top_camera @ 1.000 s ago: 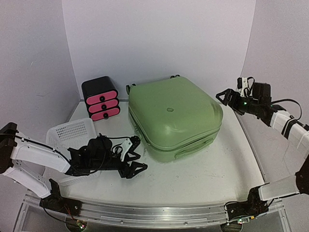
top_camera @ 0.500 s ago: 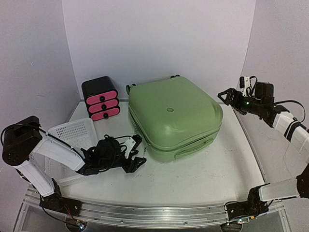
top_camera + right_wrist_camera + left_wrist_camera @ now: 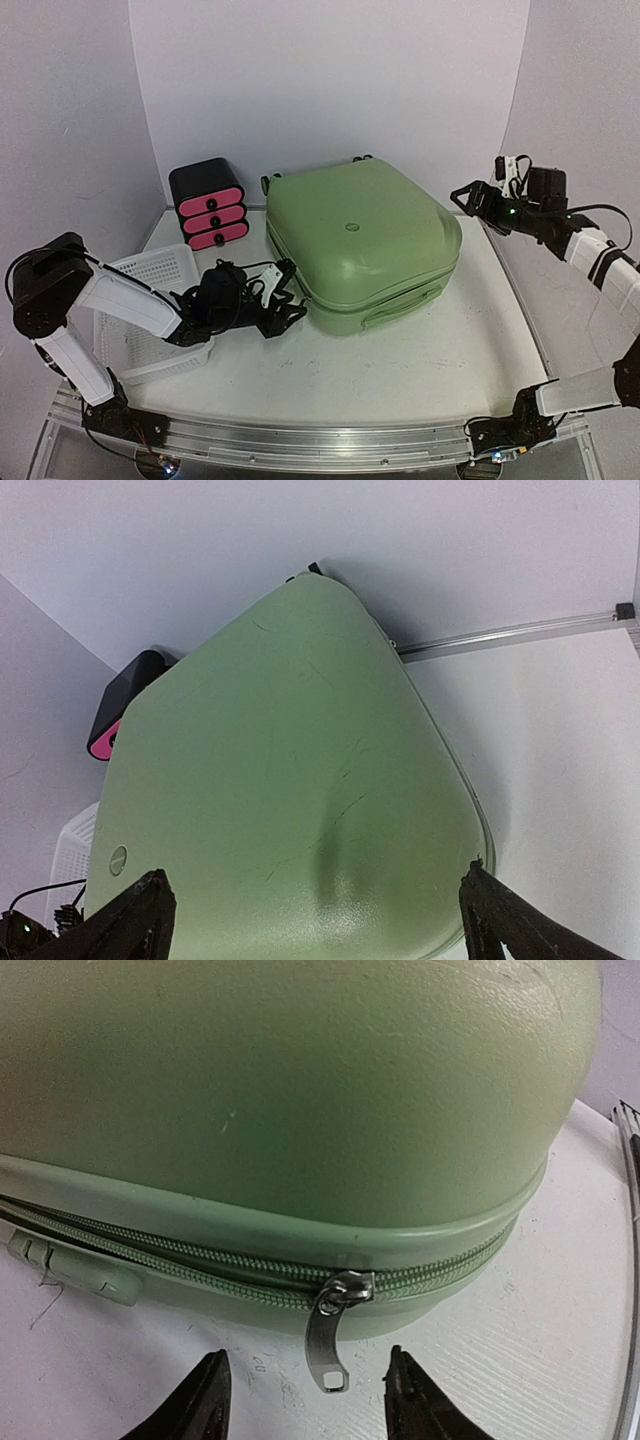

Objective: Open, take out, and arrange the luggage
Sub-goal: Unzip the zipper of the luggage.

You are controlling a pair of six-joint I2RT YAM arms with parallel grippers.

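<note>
White tabletop, enclosed by pale walls on three sides, forms the work cell.

Top external view: the luggage, a light-green hard-shell case, lies flat at the centre of the table. A black drawer box with pink fronts stands at the rear, just left of the luggage. A white perforated basket sits at the front left. The left gripper is low on the table, just beside the luggage's left front corner. The right gripper hangs raised off the right rear corner, apart from the luggage.

Left wrist view: the zipper seam is parted to the left of the pull and closed to its right. The metal zipper pull hangs between the two fingers, which stand partly apart (neither touches the tab). Nothing is gripped.

Right wrist view: the jaws are spread wide above the luggage and hold nothing.
</note>
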